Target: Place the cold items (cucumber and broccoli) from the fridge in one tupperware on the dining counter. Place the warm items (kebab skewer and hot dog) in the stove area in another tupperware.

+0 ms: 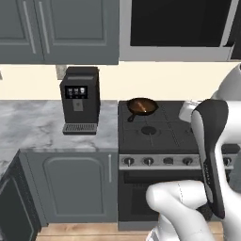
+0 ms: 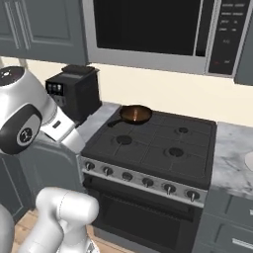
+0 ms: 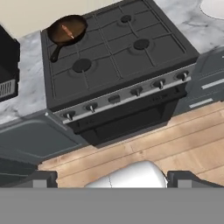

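A dark frying pan (image 3: 66, 29) sits on the back left burner of the black stove (image 3: 118, 57). It also shows in the left base view (image 1: 141, 107) and the right base view (image 2: 135, 114). A thin reddish stick lies in it, likely the kebab skewer (image 3: 67, 31). My gripper (image 3: 116, 180) hangs high in front of the stove, above the wooden floor and far from the pan. It is open, its fingertips (image 3: 43, 179) wide apart with nothing between them. The hot dog, cucumber, broccoli and tupperware are out of view.
A black coffee machine (image 1: 81, 100) stands on the marble counter (image 1: 33, 127) left of the stove. A microwave (image 2: 148, 27) hangs over the burners. A white round object (image 3: 214, 6) lies on the counter right of the stove, cut off by the picture's edge.
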You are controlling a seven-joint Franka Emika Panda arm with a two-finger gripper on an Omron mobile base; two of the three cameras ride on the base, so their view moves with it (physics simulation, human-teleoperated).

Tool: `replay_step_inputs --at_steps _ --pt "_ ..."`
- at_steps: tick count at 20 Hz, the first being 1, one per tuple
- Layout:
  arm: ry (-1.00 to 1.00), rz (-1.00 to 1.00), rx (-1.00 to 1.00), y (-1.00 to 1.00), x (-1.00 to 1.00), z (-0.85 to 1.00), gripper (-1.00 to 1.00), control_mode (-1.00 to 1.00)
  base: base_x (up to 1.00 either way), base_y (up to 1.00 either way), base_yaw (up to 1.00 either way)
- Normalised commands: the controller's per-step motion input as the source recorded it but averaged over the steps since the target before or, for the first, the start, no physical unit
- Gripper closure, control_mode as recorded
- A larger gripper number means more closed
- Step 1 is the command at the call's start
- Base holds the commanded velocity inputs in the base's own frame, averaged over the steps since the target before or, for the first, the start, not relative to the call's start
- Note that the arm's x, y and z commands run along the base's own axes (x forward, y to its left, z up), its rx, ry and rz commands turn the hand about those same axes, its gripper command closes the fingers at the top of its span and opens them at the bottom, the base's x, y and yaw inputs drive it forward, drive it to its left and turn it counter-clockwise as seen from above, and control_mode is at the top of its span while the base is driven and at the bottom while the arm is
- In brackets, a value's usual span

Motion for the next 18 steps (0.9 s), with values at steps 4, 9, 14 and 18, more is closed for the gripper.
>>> replay_step_inputs --at_steps 4,9,14,18 --pt "0.0 0.0 0.0 0.0 0.0 0.0 -1.0 1.0 0.67 -0.16 -0.11" --pt "0.0 0.0 0.0 0.0 0.0 0.0 -1.0 1.0 0.57 -0.24 -0.01" --pt "-0.07 0.22 -0.01 -0.01 0.07 -0.16 -1.0 -1.0 0.12 -0.07 0.0" --pt "-0.43 0.62 -0.2 -0.02 0.04 -0.28 -1.0 -1.0 0.0 0.0 0.0"
